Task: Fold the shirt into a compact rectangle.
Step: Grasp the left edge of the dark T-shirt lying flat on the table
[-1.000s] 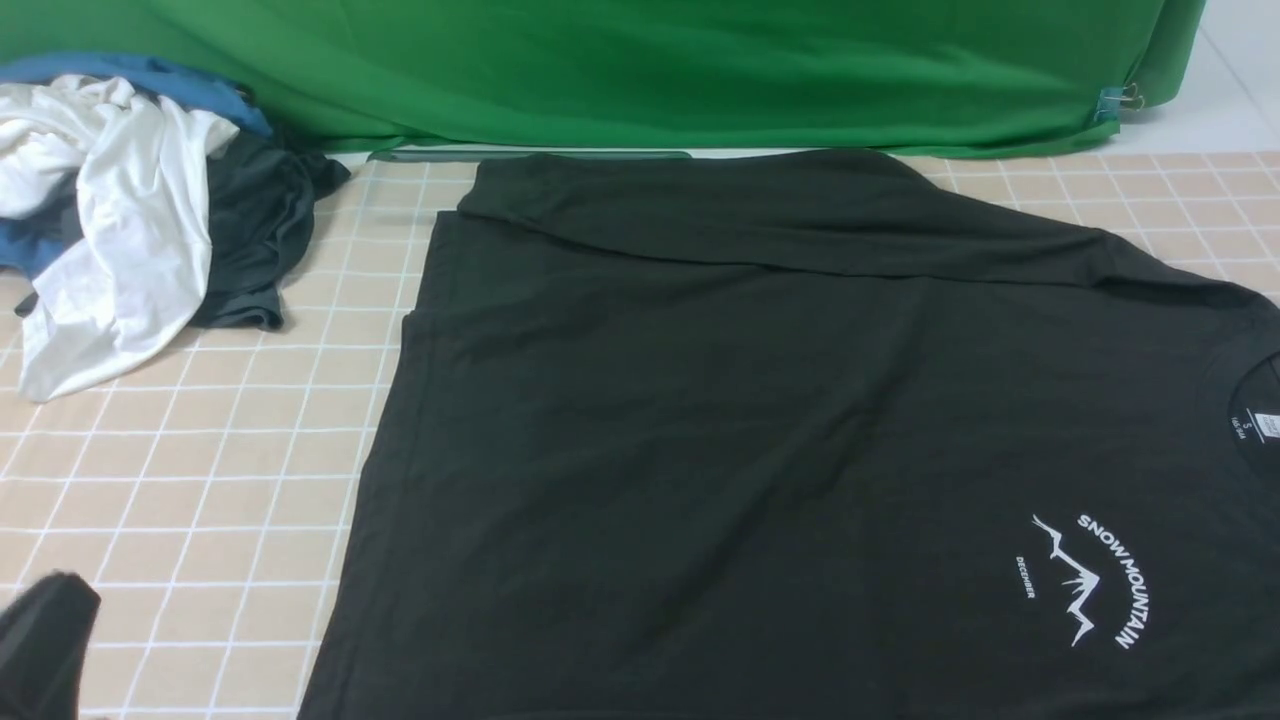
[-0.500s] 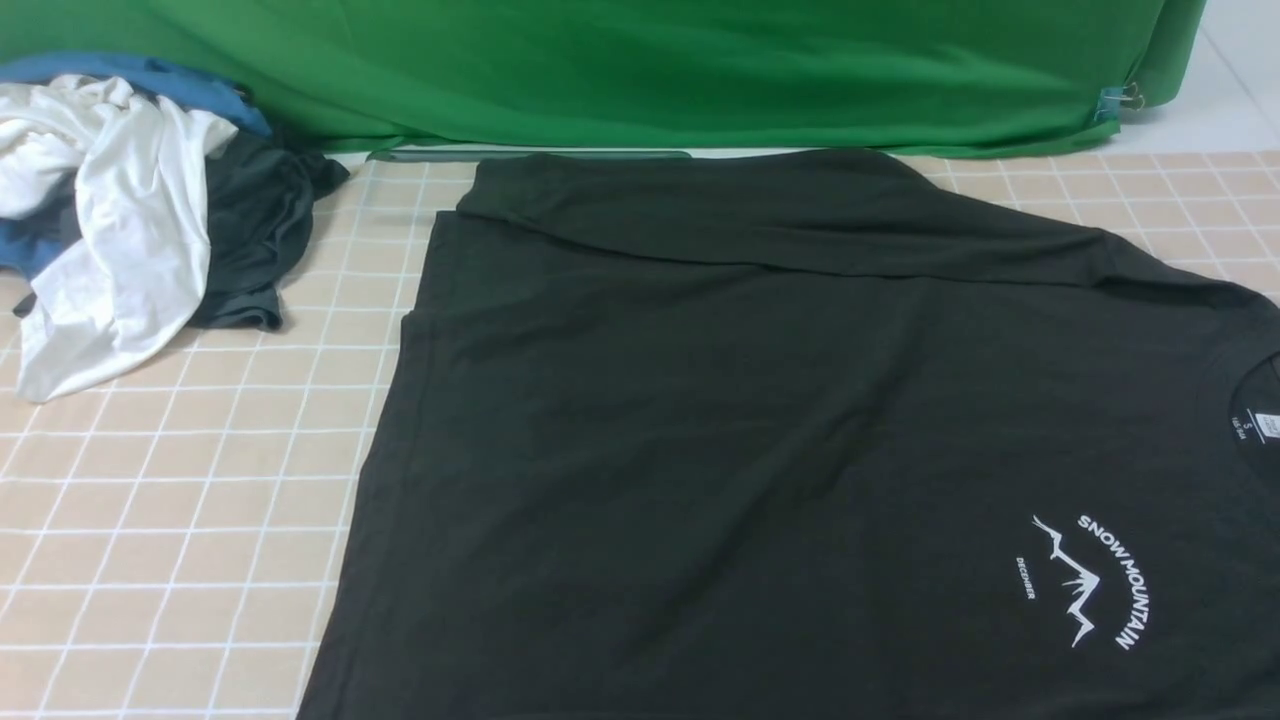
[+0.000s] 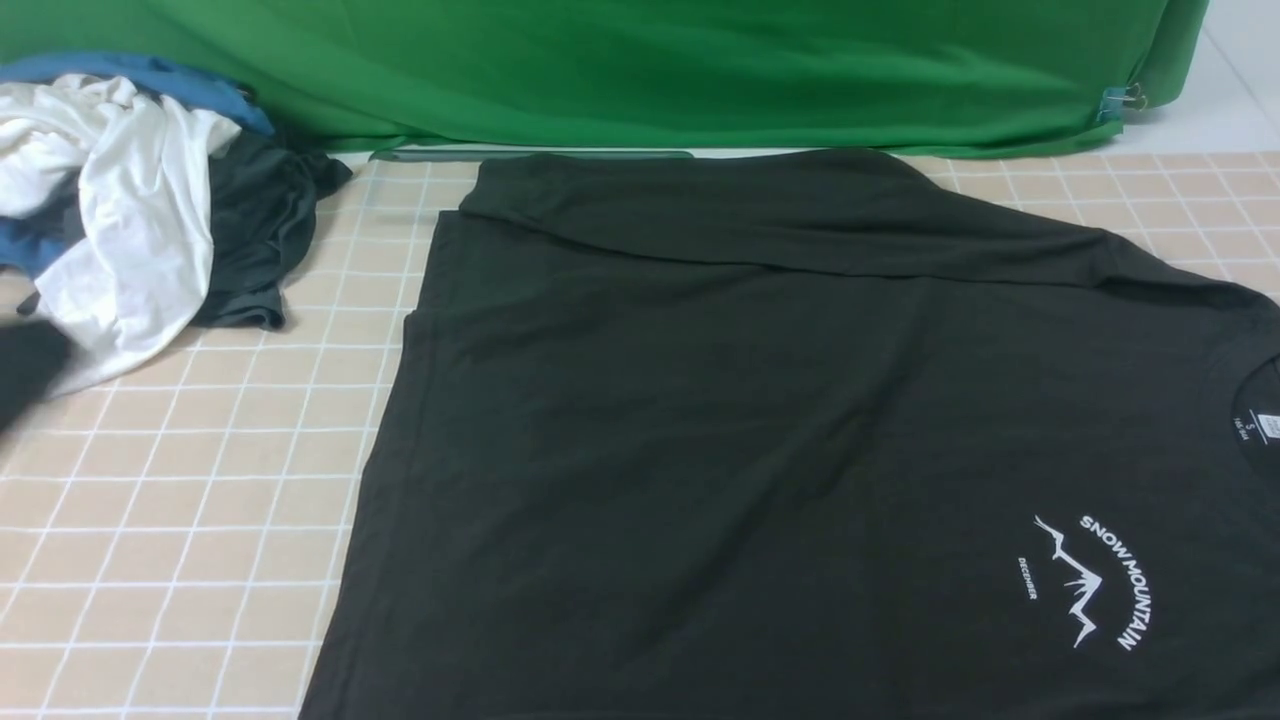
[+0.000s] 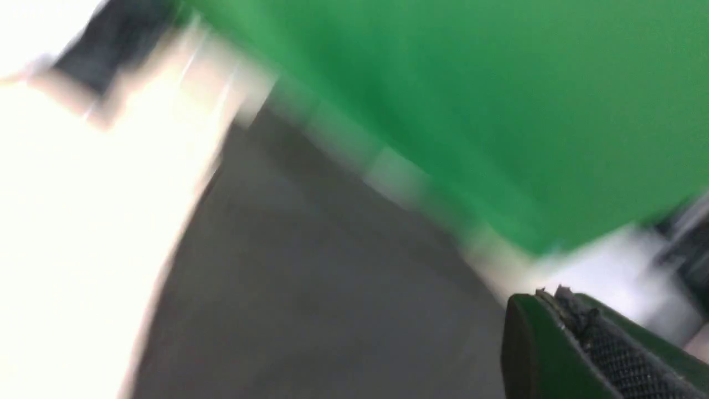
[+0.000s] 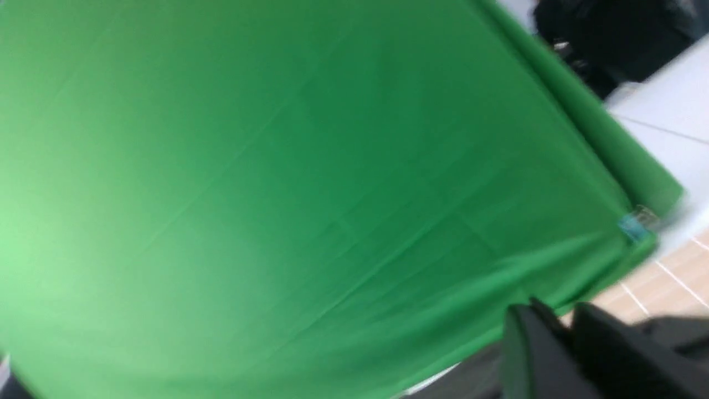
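On the checked table (image 3: 180, 520) the shirt (image 3: 720, 450) lies spread, collar to the right, far side folded in. Near side looks next, needing both arms low at that edge. Left gripper (image 4: 554, 302) pinched together; right gripper (image 5: 556, 324) — can't tell. Print (image 3: 1095, 580) reads "SNOW MOUNTAIN", "DECEMBER"; neck label (image 3: 1262, 425) — "S".

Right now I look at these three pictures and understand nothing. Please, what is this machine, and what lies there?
It is a robot with two arms, each ending in a hand. The wide picture looks forward from between the arms; the two blurred ones come from wrist cameras. On the checked table lies a black shirt, its far edge folded over, with a pile of clothes at the far left. The left hand is shut, apparently empty; whether the right hand is open or shut, I can't tell.
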